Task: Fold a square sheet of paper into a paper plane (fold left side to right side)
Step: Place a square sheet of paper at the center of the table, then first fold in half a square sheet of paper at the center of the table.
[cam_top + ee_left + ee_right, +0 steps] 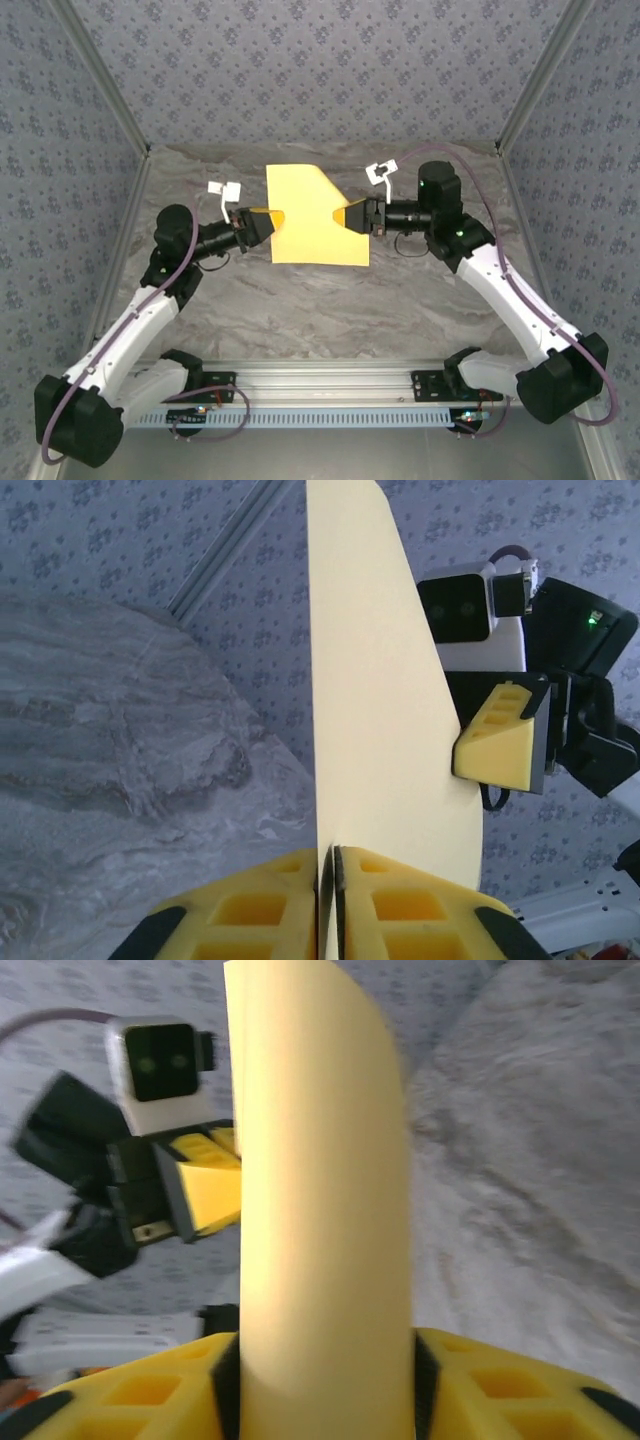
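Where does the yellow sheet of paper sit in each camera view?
Top external: sheet at upper centre.
Left wrist: sheet rises up the middle, bottom to top.
Right wrist: sheet curves up the middle.
Shared landmark: grey marbled table.

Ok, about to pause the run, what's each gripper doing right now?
Left gripper: jaws shut on the edge of the square sheet of paper.
Right gripper: jaws apart, sheet between them; looks open.
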`<move>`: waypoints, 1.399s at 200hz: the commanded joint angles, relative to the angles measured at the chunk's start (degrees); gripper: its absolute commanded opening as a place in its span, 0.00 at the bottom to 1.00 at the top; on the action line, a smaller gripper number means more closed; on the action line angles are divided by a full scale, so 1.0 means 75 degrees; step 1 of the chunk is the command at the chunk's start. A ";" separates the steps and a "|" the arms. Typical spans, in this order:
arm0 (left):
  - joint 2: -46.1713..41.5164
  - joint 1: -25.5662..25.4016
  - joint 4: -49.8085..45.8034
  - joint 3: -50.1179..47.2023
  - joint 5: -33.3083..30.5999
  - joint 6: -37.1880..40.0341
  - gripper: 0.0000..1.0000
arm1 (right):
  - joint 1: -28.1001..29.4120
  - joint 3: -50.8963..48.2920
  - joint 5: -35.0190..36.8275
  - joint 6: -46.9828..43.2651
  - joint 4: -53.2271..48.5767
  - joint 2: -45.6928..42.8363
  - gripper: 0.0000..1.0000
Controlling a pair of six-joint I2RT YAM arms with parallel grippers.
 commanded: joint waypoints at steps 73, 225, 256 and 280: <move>0.3350 -0.0064 -0.0637 -0.0836 -0.1407 0.0361 0.00 | -0.0197 -0.1201 0.3559 -0.1171 -0.1579 0.0640 0.66; 0.4028 -0.0102 -0.0986 -0.0073 -0.1137 0.0317 0.30 | 0.0772 -0.1180 0.3623 0.0331 0.0636 0.4959 0.18; 0.4110 -0.0546 -0.0693 0.0388 -0.0928 0.0046 0.53 | 0.0841 -0.1265 0.3854 0.0167 0.0420 0.5030 0.18; 0.4465 -0.0953 -0.0659 0.0828 -0.0934 0.0043 0.62 | 0.0795 -0.1454 0.3754 0.0220 0.0638 0.4866 0.18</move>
